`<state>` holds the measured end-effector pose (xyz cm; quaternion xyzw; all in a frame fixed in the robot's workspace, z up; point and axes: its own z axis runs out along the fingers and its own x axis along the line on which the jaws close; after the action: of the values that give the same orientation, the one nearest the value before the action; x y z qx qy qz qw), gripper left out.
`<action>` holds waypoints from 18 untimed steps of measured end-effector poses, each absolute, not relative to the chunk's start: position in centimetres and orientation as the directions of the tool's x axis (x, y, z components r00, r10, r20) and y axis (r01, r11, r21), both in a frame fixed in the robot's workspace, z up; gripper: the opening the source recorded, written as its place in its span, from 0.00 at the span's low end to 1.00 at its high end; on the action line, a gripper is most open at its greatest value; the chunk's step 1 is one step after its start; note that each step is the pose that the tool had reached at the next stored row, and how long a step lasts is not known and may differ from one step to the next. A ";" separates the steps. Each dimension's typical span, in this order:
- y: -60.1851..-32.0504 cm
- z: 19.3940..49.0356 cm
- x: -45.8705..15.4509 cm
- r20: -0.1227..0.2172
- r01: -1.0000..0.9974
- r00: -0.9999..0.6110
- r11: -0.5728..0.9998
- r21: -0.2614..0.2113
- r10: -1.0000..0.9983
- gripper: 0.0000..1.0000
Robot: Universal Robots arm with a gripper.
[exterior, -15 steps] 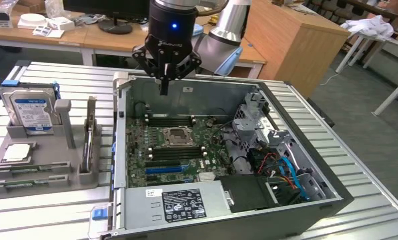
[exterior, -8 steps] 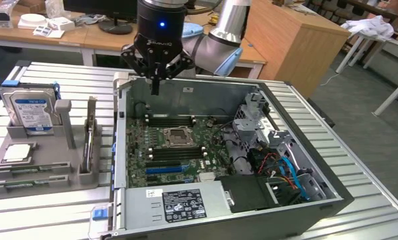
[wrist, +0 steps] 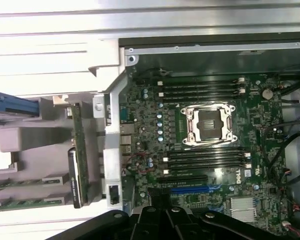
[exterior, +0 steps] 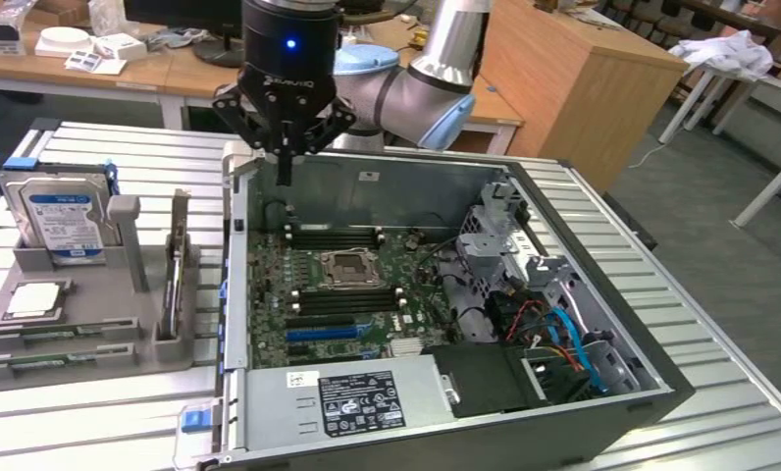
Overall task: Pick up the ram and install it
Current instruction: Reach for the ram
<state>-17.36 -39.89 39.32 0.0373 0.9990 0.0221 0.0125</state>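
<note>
One arm (exterior: 424,74) reaches in from the back of the exterior view, and its gripper (exterior: 286,177) hangs over the rear edge of the open computer case (exterior: 626,378), near the corner on the exterior view's left. The fingers are pressed together into a single narrow tip that points straight down, with nothing between them. The tip hangs above the motherboard (exterior: 305,324) and touches nothing. The ram (exterior: 178,265) stands on its long edge in a slot of the grey holder (exterior: 96,339) just outside the case wall, on the exterior view's left, well apart from the gripper. In the same holder a hard drive (exterior: 58,218) with a blue and white label stands upright, and a square silver processor chip (exterior: 34,299) lies flat in front of it. The processor socket (exterior: 351,265) sits between rows of dark memory slots, and a power supply (exterior: 364,397) fills the case's near corner. In the wrist view the gripper (wrist: 166,215) shows as dark closed fingers at the edge of the picture, over the motherboard. The ram (wrist: 79,145) appears as a thin green strip in the grey holder, beside the case's metal wall, with the socket farther into the case.
</note>
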 end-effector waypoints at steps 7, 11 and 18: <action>-39.9 39.3 -19.1 -0.023 0.074 -0.997 0.996 0.045 0.075 0.11; -39.9 39.3 -19.9 -0.023 0.074 -0.997 0.996 0.045 0.075 0.11; -39.9 39.3 -21.4 -0.023 0.074 -0.997 0.996 0.045 0.075 0.11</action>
<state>-21.45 -39.88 39.31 0.0374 0.9990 0.0221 0.0125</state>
